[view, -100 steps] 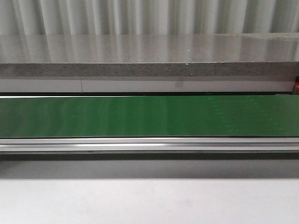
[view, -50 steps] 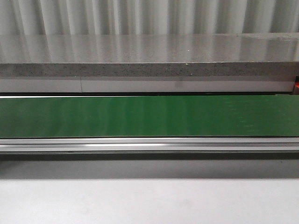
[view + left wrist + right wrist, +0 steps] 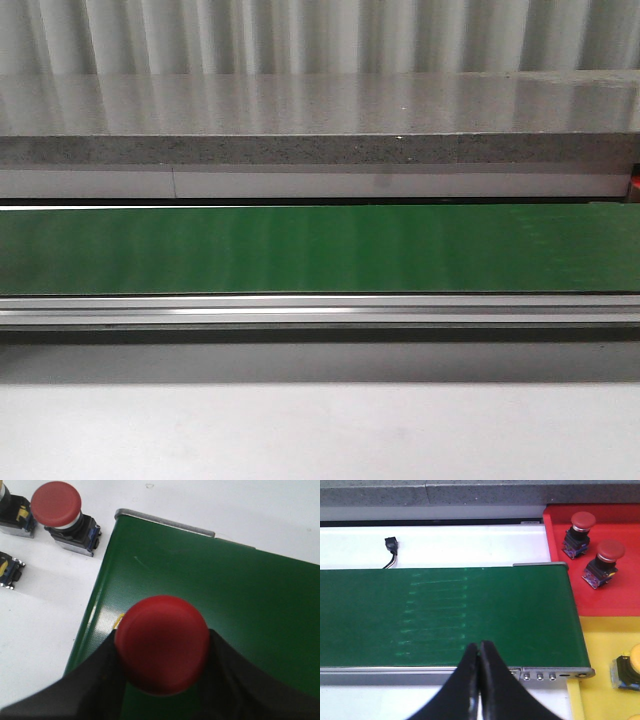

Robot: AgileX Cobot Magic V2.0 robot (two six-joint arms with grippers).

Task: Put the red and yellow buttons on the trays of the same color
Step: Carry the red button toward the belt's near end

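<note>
Back wall: I see corrugated metal sheeting (image 3: 320, 35).
Ledge: speckled grey stone slab (image 3: 300, 150), glossy with reflections.
Worktop: plain white worktop (image 3: 320, 430).

left tool (image 3: 162, 652) clamped on red button (image 3: 162, 647); right tool (image 3: 480, 652) fingers pressed together, empty.

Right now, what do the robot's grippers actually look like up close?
Only the fingers show. The left gripper has two broad, matte black fingers that look like smooth plastic. The right gripper has the same black fingers, tapering to slim, pointed tips. No arm bodies are visible in any view.
</note>
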